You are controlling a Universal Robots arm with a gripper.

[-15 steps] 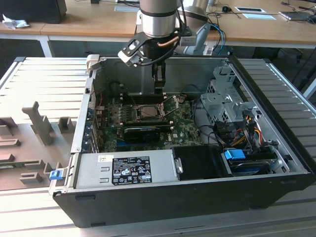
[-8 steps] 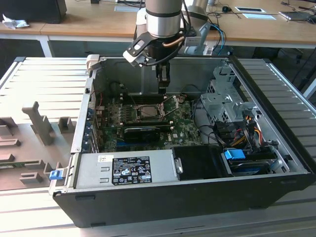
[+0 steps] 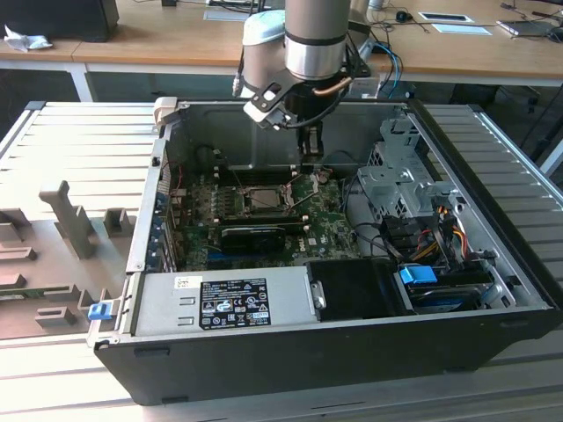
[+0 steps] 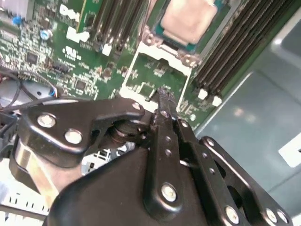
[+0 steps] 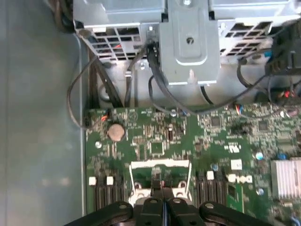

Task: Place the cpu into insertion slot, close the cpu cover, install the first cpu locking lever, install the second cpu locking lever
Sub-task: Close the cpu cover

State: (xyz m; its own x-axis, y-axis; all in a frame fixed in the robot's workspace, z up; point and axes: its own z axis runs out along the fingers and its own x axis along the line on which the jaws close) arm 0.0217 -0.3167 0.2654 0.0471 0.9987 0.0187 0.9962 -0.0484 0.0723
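Note:
The cpu (image 4: 188, 19), a pale square chip, lies in the insertion slot (image 3: 262, 199) on the green motherboard inside the open computer case. The cpu cover (image 4: 157, 75), a thin silver frame with a square window, is swung open and lies beside the socket over the board. My gripper (image 4: 164, 92) hangs just over that open cover (image 5: 160, 170), its two dark fingers pressed together with nothing visible between them. In the exterior view the gripper (image 3: 310, 158) stands just to the right of the socket, near the case's back wall. The first wrist view has the gripper (image 5: 162, 186) at the cover's edge.
A grey power supply box (image 3: 224, 299) fills the case's front. A black expansion card (image 3: 253, 233) lies in front of the socket. A metal drive cage (image 3: 400, 180) and bundled cables (image 3: 440, 237) crowd the exterior view's right. Memory slots (image 4: 230, 52) flank the socket.

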